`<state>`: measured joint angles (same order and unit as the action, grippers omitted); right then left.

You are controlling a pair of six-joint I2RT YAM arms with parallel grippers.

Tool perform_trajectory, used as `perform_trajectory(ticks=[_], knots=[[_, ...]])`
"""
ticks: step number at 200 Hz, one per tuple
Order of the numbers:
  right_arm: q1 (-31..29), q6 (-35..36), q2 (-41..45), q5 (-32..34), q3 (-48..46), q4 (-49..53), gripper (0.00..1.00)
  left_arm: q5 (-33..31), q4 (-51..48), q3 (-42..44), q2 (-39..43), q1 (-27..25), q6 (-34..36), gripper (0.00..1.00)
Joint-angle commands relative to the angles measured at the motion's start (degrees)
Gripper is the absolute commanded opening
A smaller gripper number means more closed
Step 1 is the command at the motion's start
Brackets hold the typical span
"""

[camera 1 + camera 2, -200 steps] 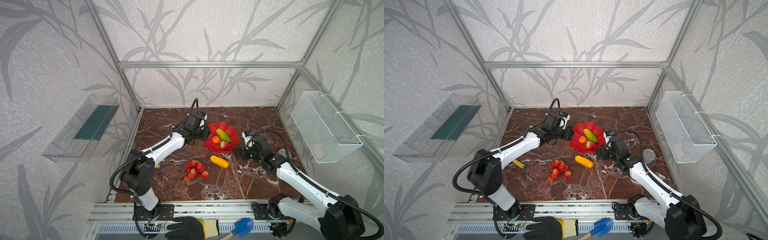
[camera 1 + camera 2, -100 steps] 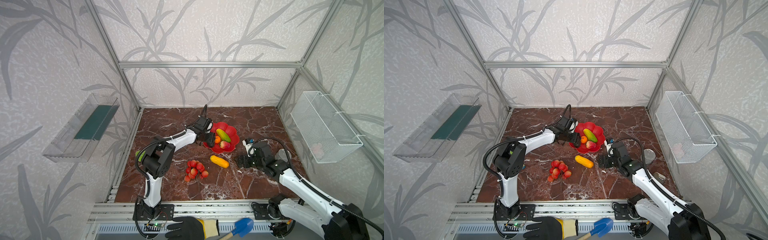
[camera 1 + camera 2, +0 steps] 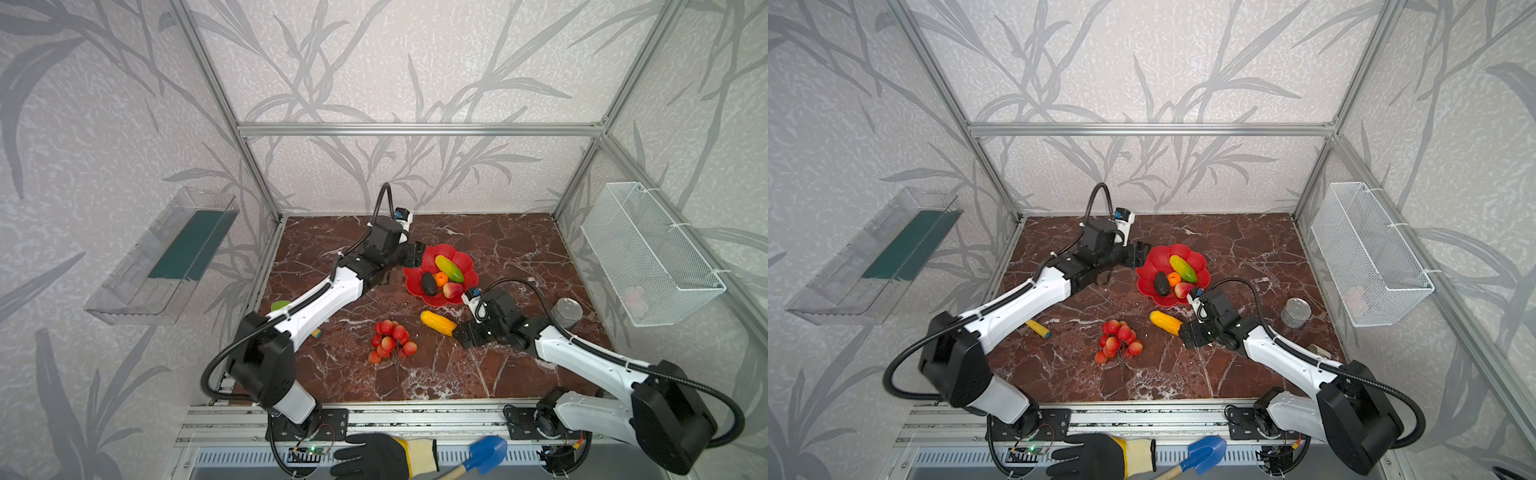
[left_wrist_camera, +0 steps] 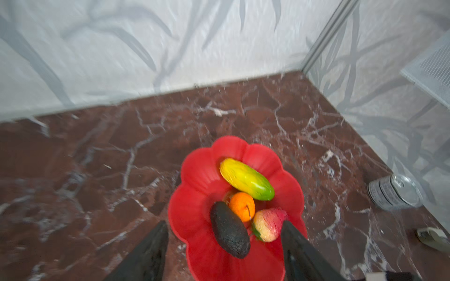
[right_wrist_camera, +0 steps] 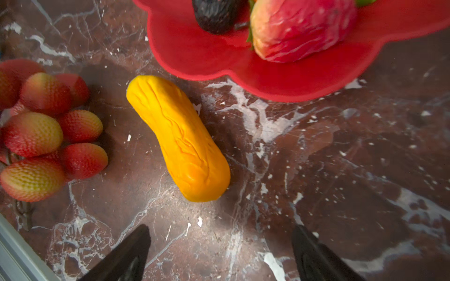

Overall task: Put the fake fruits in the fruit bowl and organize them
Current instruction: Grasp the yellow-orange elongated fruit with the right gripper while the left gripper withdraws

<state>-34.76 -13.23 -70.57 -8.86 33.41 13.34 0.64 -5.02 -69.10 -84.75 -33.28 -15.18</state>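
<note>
The right gripper (image 5: 221, 231), jaws spread wide and holding nothing, sits just short of the yellow-orange oblong fruit (image 5: 179, 138), which lies on the marble just outside the fruit bowl (image 3: 415, 277), off its near rim. The jaws should straddle the fruit across its narrow width near mid-length; a grip at one end would probably roll it aside. Its skin is glossy, creased lengthwise, yellow deepening to orange; the bunch of red berries (image 3: 390, 340) lies farther from the bowl, also unplaced; the left gripper (image 4: 224, 223), likewise wide and empty, is moving well above the table, clear of the bowl's rim.
</note>
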Motion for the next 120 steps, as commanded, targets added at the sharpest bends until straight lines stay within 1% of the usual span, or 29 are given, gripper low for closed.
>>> perform_trajectory(ticks=[1, 19, 39, 71, 93, 106, 120], knots=[[-2.08, 2.15, -4.11, 1.71, 3.28, -4.77, 0.91, -8.89, 5.95, 9.65, 9.28, 1.08, -1.63, 0.8], [-3.61, 3.58, -8.59, 2.45, 5.89, -5.6, 0.91, -10.2, 6.06, 17.63, 17.67, 3.19, -5.05, 0.83], [-5.4, 5.01, -13.76, 3.9, 9.35, -5.29, 0.9, -10.52, 3.17, 25.64, 26.35, 5.75, -8.77, 0.85], [-7.87, 6.31, -21.26, 5.69, 14.22, -4.47, 0.87, -11.1, -3.55, 34.37, 37.77, 9.66, -12.23, 0.86], [-9.57, 6.44, -24.61, 6.2, 15.89, -4.54, 0.78, -11.32, -6.84, 36.72, 43.07, 11.25, -12.51, 0.88], [-10.44, 6.13, -25.61, 6.21, 16.18, -5.08, 0.69, -11.38, -8.51, 37.19, 44.61, 11.71, -12.52, 0.88], [-11.09, 5.63, -26.03, 6.31, 16.25, -5.34, 0.56, -11.31, -9.62, 37.61, 45.2, 11.92, -12.78, 0.88]])
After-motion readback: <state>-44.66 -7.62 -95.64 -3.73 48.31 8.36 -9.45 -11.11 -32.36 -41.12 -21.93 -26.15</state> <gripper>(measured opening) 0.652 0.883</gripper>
